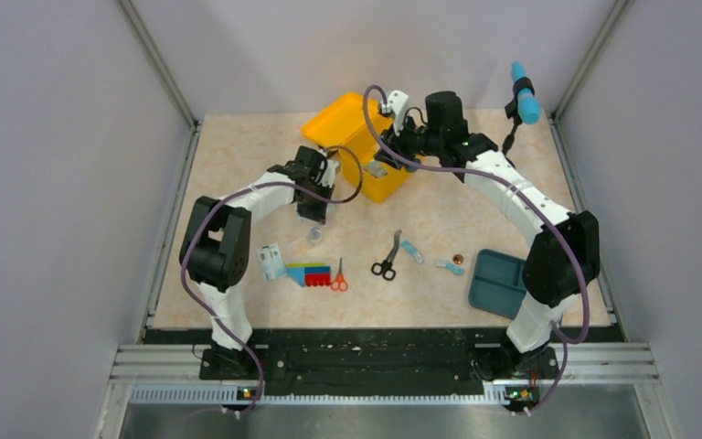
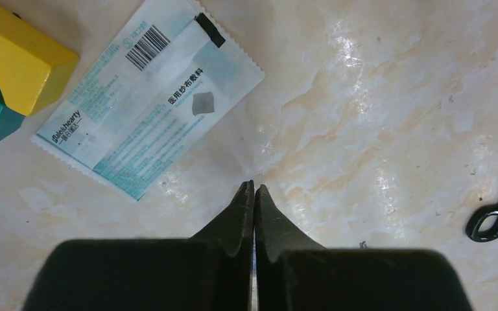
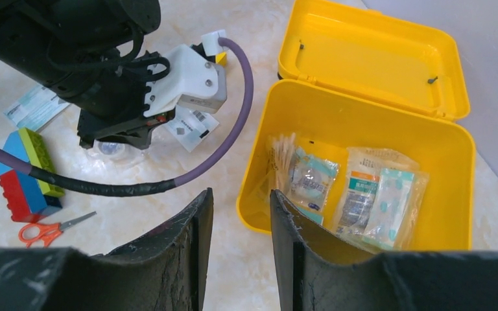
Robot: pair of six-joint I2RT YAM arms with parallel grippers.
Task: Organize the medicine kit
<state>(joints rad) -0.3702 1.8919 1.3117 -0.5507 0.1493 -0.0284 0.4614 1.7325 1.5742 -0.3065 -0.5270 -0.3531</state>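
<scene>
Left gripper [image 2: 254, 193] jaws pressed together, empty; right gripper [image 3: 240, 197] jaws parted, empty, just before the medicine kit [image 3: 363, 120] at the table's far middle, lid open, sachets [image 3: 363, 194] inside. Nearer than the kit, still loose: gauze sachet [image 2: 149, 97], black scissors [image 1: 386, 265], teal tray [image 1: 498, 282]. Judged partly done.

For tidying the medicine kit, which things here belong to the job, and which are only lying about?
Belong to the job:
- open yellow plastic medicine kit box
- sealed packets inside it
- white-and-teal gauze packet on the table
- probably the black-handled scissors and the flat dark teal compartment tray

Only lying about:
- multicoloured toy block
- blue cylinder by the back corner post
</scene>
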